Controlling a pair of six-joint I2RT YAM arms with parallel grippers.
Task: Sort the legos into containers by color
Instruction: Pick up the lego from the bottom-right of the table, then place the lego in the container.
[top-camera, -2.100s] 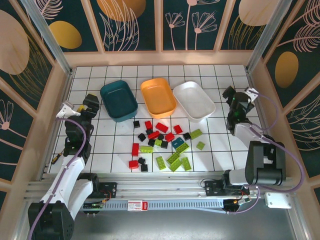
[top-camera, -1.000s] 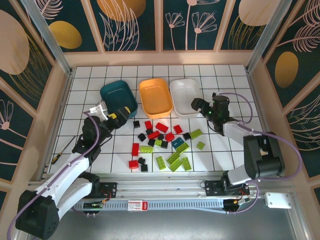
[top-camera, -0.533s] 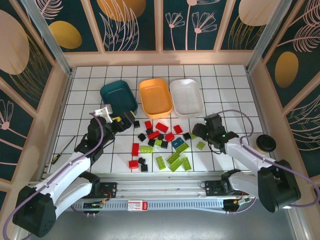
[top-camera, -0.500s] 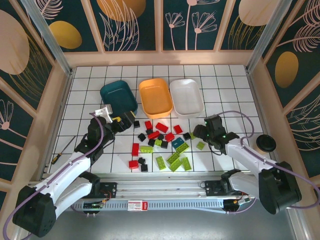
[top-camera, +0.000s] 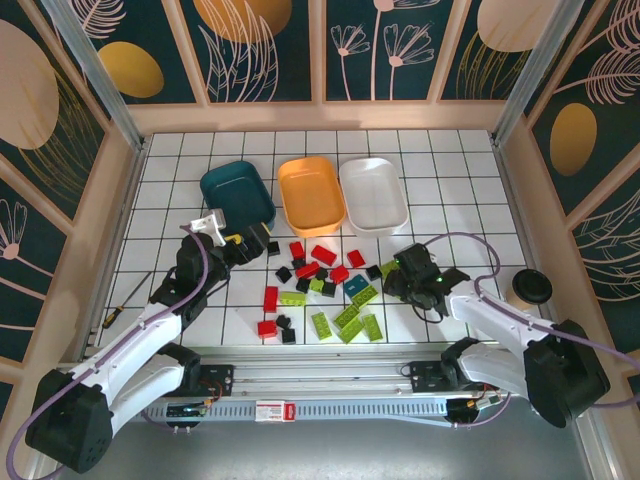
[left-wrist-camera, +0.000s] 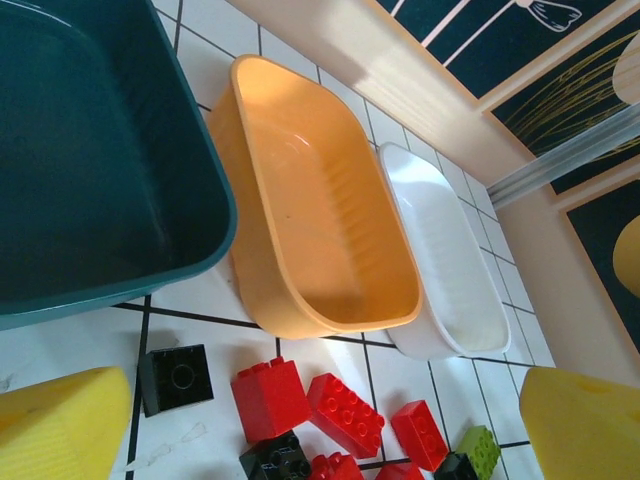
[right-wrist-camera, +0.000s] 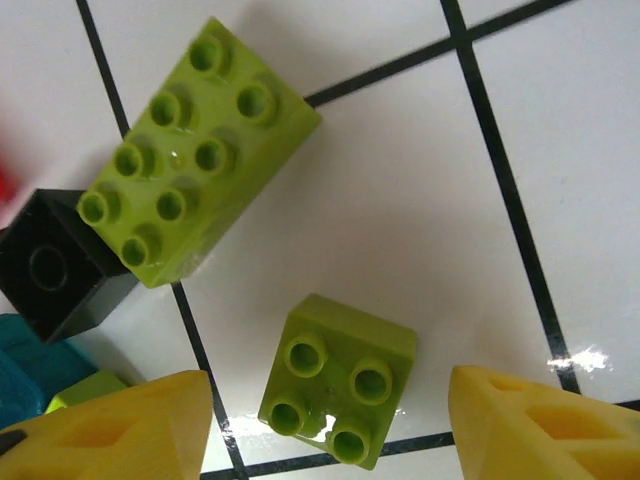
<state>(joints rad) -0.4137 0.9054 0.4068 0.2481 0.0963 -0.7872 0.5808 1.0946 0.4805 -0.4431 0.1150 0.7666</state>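
Note:
The legos (top-camera: 322, 288) lie scattered in red, lime and black in front of three containers: teal (top-camera: 238, 195), orange (top-camera: 313, 193) and white (top-camera: 373, 194). My left gripper (top-camera: 250, 247) is open, well above the table near a black brick (left-wrist-camera: 175, 377), with red bricks (left-wrist-camera: 345, 412) ahead of it and its yellow fingers (left-wrist-camera: 60, 425) wide apart. My right gripper (right-wrist-camera: 330, 425) stands open over a small lime brick (right-wrist-camera: 338, 380), a finger (right-wrist-camera: 545, 420) on each side with gaps. A longer lime brick (right-wrist-camera: 190, 150) lies just beyond.
A round black cup (top-camera: 531, 287) sits at the right edge of the table. A screwdriver (top-camera: 125, 298) lies at the left edge. A black brick (right-wrist-camera: 55, 275) and a teal brick (right-wrist-camera: 30, 365) lie left of the right gripper.
My right arm swung from beside the white tub down over the small lime brick, its jaws narrowing. My left gripper came forward to the black brick and stopped there.

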